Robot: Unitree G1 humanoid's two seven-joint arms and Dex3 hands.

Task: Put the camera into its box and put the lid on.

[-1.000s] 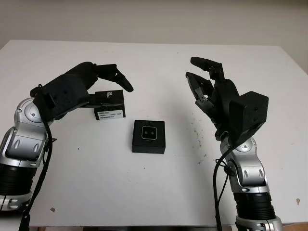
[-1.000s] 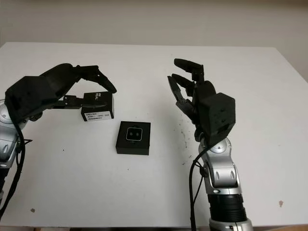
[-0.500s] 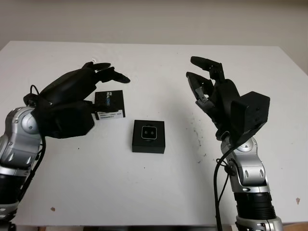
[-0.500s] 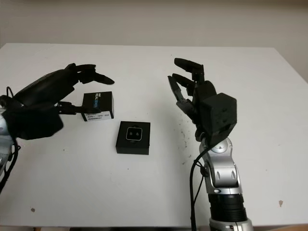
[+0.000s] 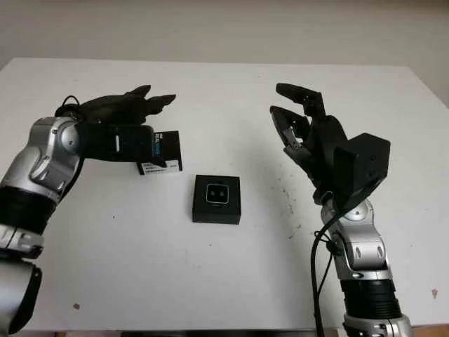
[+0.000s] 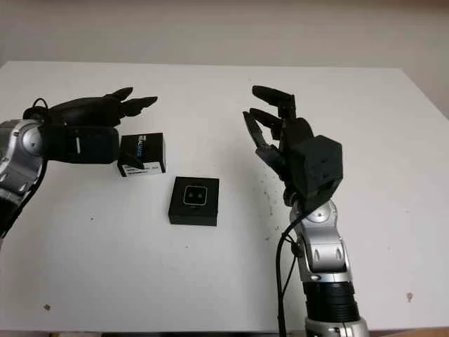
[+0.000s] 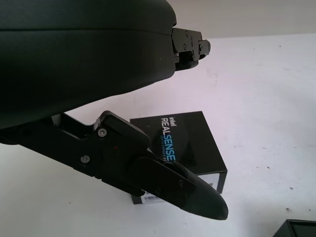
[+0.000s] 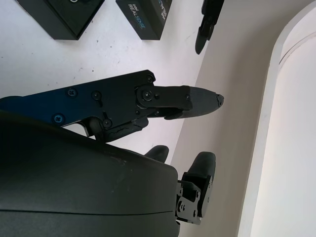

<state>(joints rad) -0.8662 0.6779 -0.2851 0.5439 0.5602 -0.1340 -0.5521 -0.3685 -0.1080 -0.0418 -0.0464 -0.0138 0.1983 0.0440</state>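
Note:
The black box base (image 5: 217,199) lies at the table's middle with the small silver-rimmed camera (image 5: 217,192) sitting in it. Its lid (image 5: 163,150), black with blue "RealSense" lettering, lies on the table just left of and behind the base. My left hand (image 5: 160,133) is open at the lid's left side, fingers stretched above it and the thumb (image 7: 187,193) low by its near edge. In the left wrist view the lid (image 7: 190,143) lies between thumb and fingers. My right hand (image 5: 291,116) is open, raised right of the base.
The white table (image 5: 224,281) ends at a wall behind and at edges left and right. A few small dark specks (image 5: 286,196) mark the surface right of the base. In the right wrist view the base (image 8: 59,15) and the lid (image 8: 145,15) lie side by side.
My left hand has uncurled from around the lid and turned at the wrist, its fingers now stretched out above it. The lid, the base and the right arm have stayed in place.

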